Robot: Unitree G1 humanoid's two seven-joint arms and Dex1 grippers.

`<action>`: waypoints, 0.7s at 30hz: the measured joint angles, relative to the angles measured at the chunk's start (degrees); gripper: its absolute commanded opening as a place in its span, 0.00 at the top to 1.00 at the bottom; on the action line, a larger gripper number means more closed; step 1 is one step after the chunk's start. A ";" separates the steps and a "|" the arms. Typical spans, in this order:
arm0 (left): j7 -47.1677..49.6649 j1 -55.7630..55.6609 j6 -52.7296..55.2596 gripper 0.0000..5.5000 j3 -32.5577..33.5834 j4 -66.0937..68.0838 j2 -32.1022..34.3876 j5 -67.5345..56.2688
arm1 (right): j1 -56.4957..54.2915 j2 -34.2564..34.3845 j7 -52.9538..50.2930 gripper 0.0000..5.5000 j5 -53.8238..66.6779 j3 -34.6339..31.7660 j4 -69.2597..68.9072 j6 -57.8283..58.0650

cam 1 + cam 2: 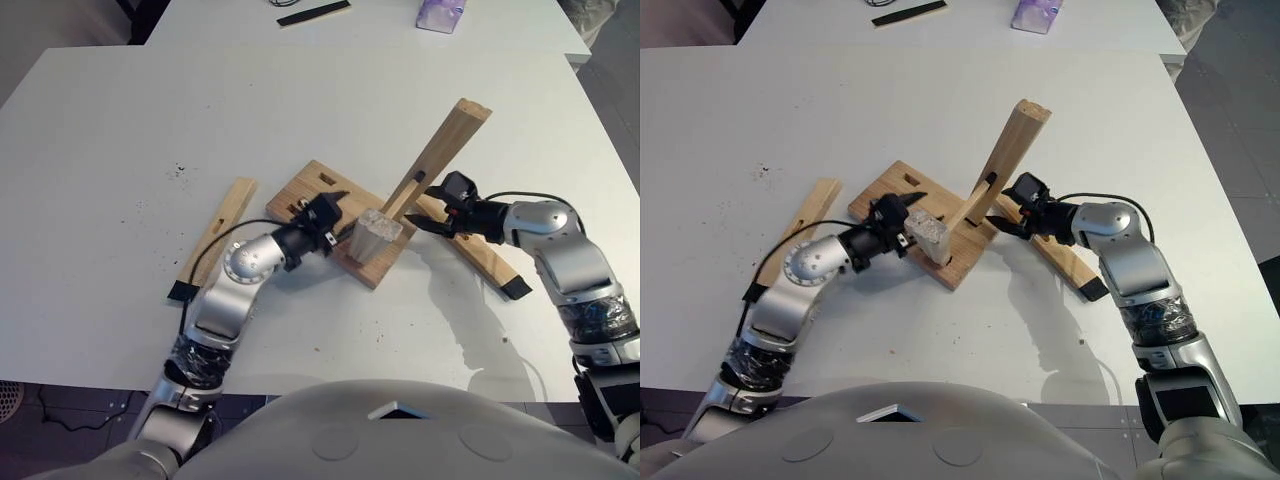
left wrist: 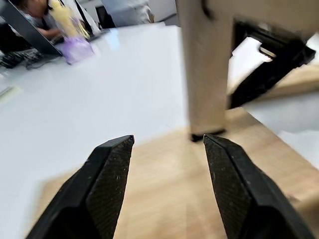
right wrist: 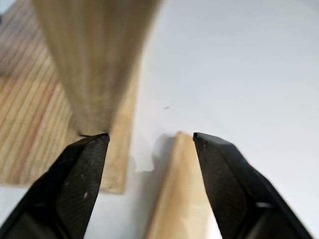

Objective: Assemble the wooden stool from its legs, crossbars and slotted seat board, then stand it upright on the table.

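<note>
Left end effector (image 2: pixel 168 142), jaws apart, over seat board (image 1: pixel 312 182)

Head views: bright, even light, probably from overhead fixtures. The white table (image 1: pixel 120 150) reads near-uniform, with no hard-edged shadows on it. Left wrist view: a pale sheen lies on the table top toward its far end, a mild glare. The upright leg (image 2: pixel 204 64) close to the lens is soft and the room behind it is blurred, while the fingers (image 2: pixel 107 184) of the left gripper (image 2: pixel 168 144) show crisp pad texture. Right wrist view: the upright leg is smeared, but the grain of the seat board (image 3: pixel 30 124) is readable. The lying leg (image 3: pixel 174 199) throws a soft grey shadow on the table beside it.
</note>
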 measured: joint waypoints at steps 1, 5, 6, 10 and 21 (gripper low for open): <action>-0.27 -2.26 -0.33 0.53 1.83 0.54 1.10 -0.66 | 1.22 -1.63 1.46 0.43 1.23 -1.32 -2.00 0.11; -1.65 -13.34 -9.12 0.53 7.00 13.13 6.26 -0.21 | 12.55 -9.72 11.43 0.43 7.93 -4.25 -13.21 0.93; -2.01 -15.41 -12.24 0.53 6.95 17.26 6.70 0.76 | 14.97 -10.96 13.04 0.43 8.76 -4.35 -15.07 1.05; -3.96 -21.17 -29.61 0.53 1.89 36.62 6.26 5.66 | 21.16 -13.76 17.29 0.43 11.96 -1.77 -22.23 1.88; -0.69 -29.87 -61.77 0.53 -9.04 70.86 5.92 17.09 | 14.51 -0.51 5.86 0.43 7.21 10.09 -16.98 5.55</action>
